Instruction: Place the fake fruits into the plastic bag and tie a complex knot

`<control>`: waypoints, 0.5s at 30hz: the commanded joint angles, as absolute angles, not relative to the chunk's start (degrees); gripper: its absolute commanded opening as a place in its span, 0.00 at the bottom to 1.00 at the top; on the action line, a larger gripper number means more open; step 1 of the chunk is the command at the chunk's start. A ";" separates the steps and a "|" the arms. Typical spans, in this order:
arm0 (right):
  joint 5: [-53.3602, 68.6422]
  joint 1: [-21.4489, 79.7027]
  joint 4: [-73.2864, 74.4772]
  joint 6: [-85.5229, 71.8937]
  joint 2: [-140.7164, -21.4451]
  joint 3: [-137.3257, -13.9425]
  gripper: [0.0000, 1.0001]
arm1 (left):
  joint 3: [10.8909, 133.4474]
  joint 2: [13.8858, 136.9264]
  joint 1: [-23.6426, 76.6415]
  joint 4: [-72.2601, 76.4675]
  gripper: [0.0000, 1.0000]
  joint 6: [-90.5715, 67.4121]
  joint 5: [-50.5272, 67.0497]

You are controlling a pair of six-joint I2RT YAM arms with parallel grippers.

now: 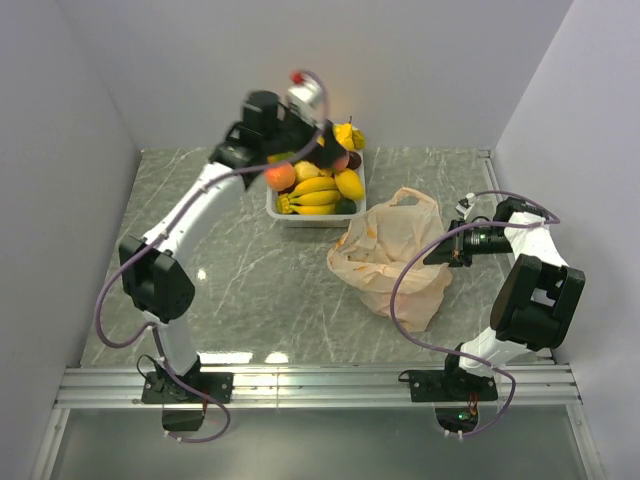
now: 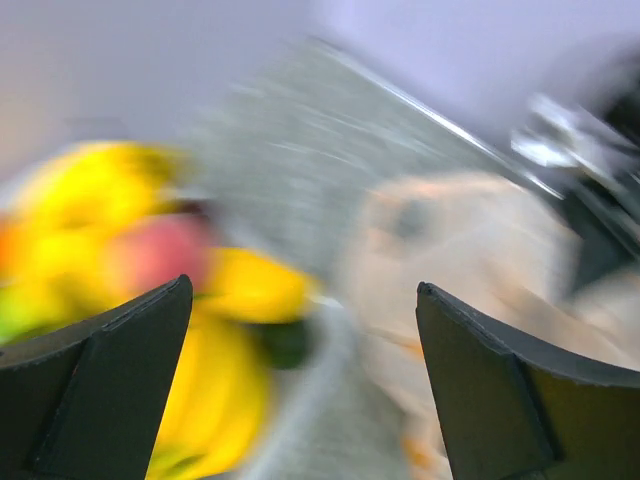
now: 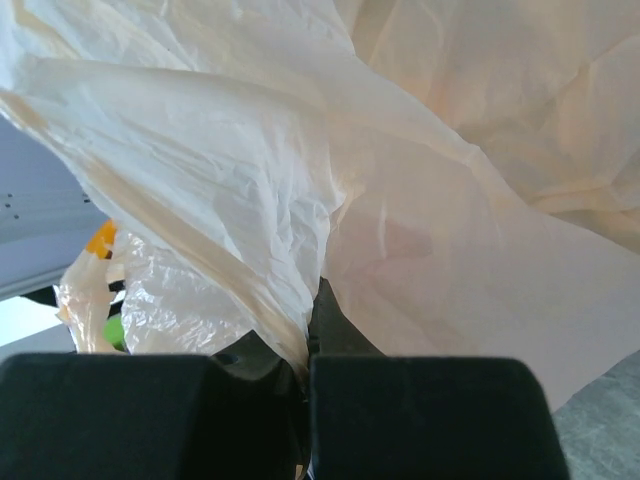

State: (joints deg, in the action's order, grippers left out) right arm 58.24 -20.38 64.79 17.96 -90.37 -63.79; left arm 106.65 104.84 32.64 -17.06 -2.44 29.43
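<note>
The fake fruits (image 1: 318,190) lie piled in a white tray (image 1: 272,207) at the back: yellow bananas, a mango, an orange-red peach (image 1: 280,176) and darker pieces. My left gripper (image 1: 322,153) hovers over the tray. In its blurred wrist view the left gripper (image 2: 303,380) is open and empty, with yellow fruits (image 2: 215,370) on the left and the bag (image 2: 470,260) on the right. The peach plastic bag (image 1: 385,255) lies crumpled to the right of the tray. My right gripper (image 1: 443,251) is shut on the bag's edge (image 3: 300,330) and holds it up.
Grey walls close in the marble table on the left, back and right. A metal rail (image 1: 320,380) runs along the near edge by the arm bases. Bare tabletop (image 1: 250,290) lies in front of the tray.
</note>
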 commanded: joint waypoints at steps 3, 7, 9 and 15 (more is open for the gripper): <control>58.62 -20.04 65.74 19.16 -89.65 -66.09 0.00 | 110.48 103.88 21.28 -10.29 0.99 -10.72 16.45; 58.54 -20.13 65.57 19.07 -89.82 -66.09 0.00 | 111.53 107.48 16.79 -10.10 0.99 -6.44 12.13; 58.53 -20.04 65.57 19.07 -89.82 -66.01 0.00 | 112.49 108.89 14.34 -10.28 0.99 -5.19 11.68; 58.18 -20.04 65.22 18.63 -90.00 -65.92 0.00 | 116.62 114.87 9.14 -16.07 0.97 2.18 24.51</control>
